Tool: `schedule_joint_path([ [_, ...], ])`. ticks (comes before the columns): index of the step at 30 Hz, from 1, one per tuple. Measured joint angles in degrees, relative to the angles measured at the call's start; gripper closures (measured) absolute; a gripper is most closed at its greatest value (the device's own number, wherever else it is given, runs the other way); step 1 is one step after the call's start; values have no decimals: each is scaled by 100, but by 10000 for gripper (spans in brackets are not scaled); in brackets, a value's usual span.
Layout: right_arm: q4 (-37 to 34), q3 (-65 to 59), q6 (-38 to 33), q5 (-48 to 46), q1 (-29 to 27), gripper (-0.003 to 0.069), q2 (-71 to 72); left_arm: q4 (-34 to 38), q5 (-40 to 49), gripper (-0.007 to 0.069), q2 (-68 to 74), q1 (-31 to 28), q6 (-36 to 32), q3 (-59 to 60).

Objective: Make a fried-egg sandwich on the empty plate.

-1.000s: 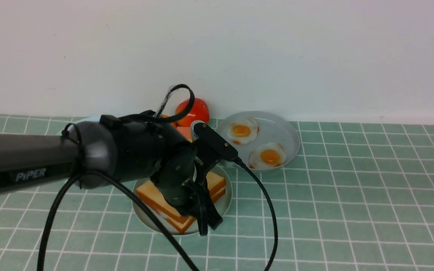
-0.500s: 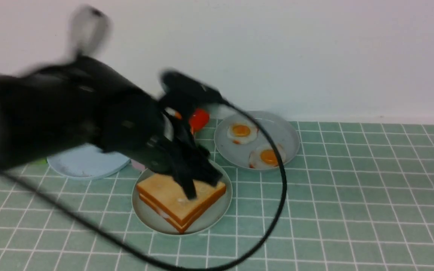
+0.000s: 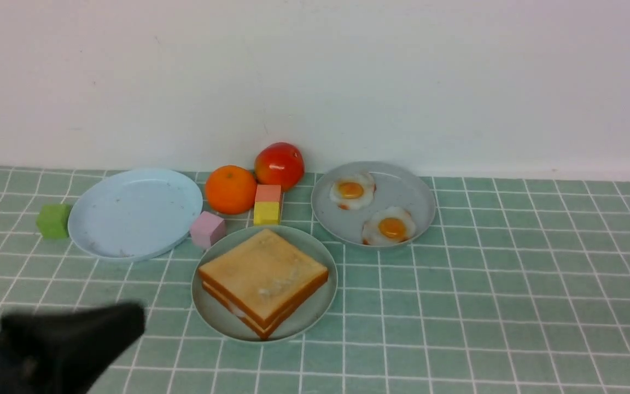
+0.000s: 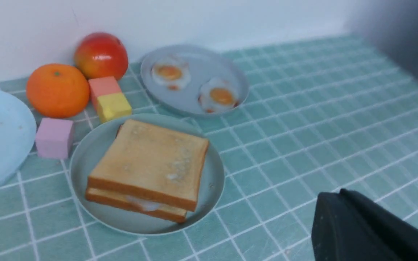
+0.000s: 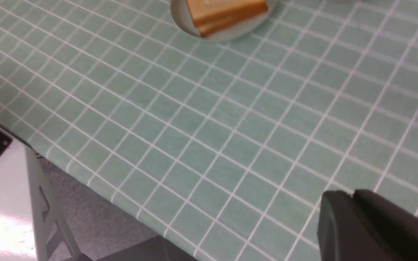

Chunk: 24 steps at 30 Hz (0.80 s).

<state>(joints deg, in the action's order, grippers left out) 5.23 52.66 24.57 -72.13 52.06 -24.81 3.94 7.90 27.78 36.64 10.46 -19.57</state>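
The fried-egg sandwich (image 3: pixel 263 279) lies on the empty plate (image 3: pixel 315 317), the mint-green one at the table's middle: two toast slices stacked, with a bit of egg white (image 4: pixel 143 204) showing between them. My left gripper (image 3: pixel 134 323) is a dark blur at the near left, well clear of the plate. In its wrist view the left gripper (image 4: pixel 339 192) is shut with nothing in it, and the sandwich (image 4: pixel 151 163) lies ahead. My right gripper (image 5: pixel 352 192) is shut on nothing over bare tiles near the table's front edge, far from the sandwich (image 5: pixel 223 11). It is out of the front view.
A pale blue plate (image 3: pixel 134 213) sits at the back left with a green block (image 3: pixel 53 220) beside it. A grey plate (image 3: pixel 402 191) with two fried eggs is at the back right. An orange (image 3: pixel 231 189), a tomato (image 3: pixel 279 165) and pink (image 3: pixel 208 229) and yellow (image 3: pixel 267 213) blocks stand behind the sandwich.
My left arm has drawn back from over the sandwich to the near left corner, and its jaws have closed. The sandwich now shows in full.
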Motion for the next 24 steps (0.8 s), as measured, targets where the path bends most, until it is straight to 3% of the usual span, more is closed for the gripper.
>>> schedule_joint_path([
  [6, 185, -592, 372, 765, 0, 592, 84, 141, -1275, 638, -1623, 0, 15, 1344],
  [13, 447, -1131, 481, 1973, 0, 589, 84, 152, -1366, 638, -1913, 0, 20, 1449],
  [24, 460, -1598, 521, 2145, 0, 573, 84, 156, -1091, 638, -1913, 0, 20, 1449],
])
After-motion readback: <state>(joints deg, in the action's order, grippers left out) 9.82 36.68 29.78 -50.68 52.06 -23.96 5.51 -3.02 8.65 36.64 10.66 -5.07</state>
